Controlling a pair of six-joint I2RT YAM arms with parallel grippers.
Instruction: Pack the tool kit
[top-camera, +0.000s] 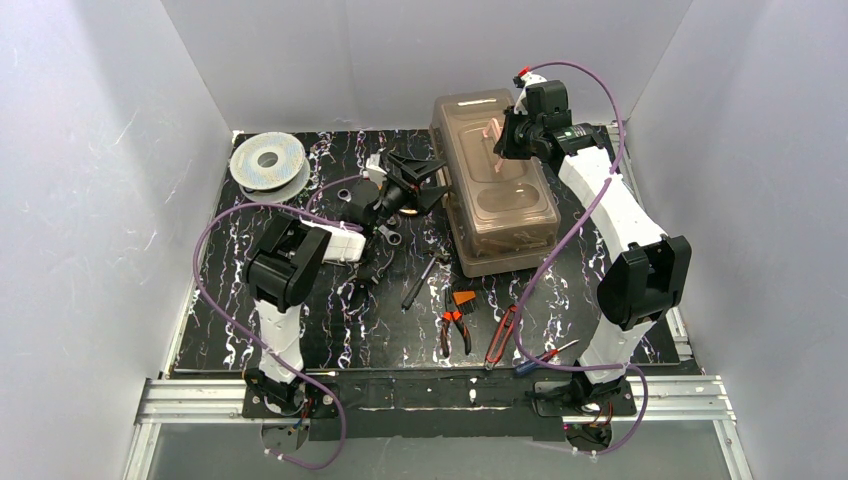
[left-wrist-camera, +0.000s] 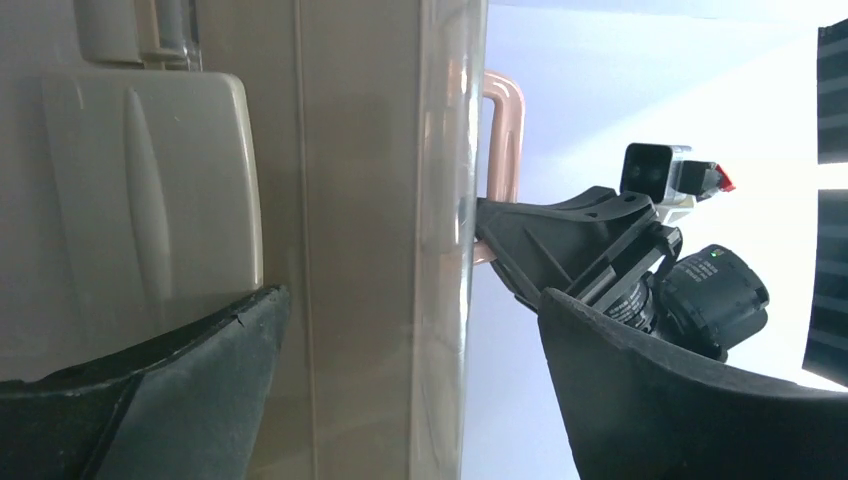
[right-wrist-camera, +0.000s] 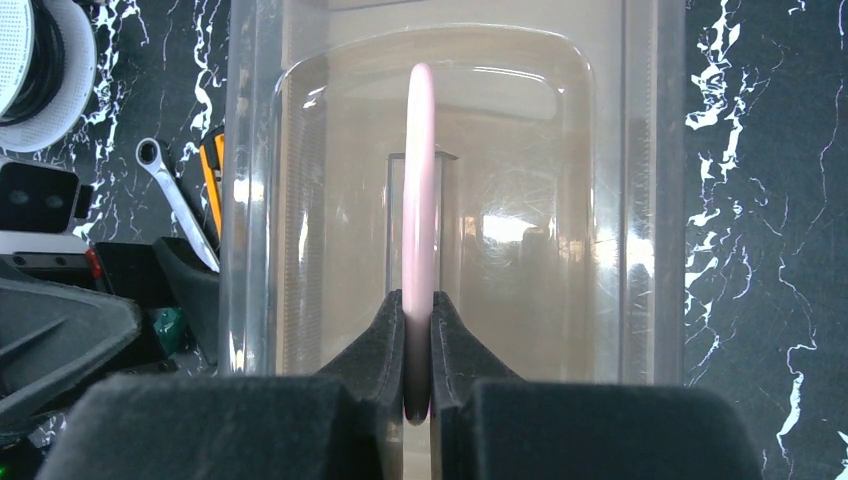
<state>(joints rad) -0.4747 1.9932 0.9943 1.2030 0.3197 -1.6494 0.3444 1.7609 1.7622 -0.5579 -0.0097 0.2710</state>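
Tool kit (top-camera: 495, 190) far centre-right on table (top-camera: 250, 330), lid shut; right gripper (right-wrist-camera: 418, 308) clamped on its pink handle (right-wrist-camera: 418, 180); left gripper (left-wrist-camera: 412, 298) spread wide at kit's left side, by latch (left-wrist-camera: 150, 200).

The kit (top-camera: 495, 190) stands at the far right-centre of the surface (top-camera: 230, 325), its long side running front to back. The spool (top-camera: 268, 162) lies in the far left corner. The left tool (top-camera: 430, 180) is just beside the kit's left wall, with a wrench (right-wrist-camera: 178, 205) on the surface nearby. The right tool (right-wrist-camera: 418, 305) sits over the lid, pinching the handle (right-wrist-camera: 420, 180). Pliers (top-camera: 455, 320) lie before the kit, with another hand tool (top-camera: 502, 335) to their right.
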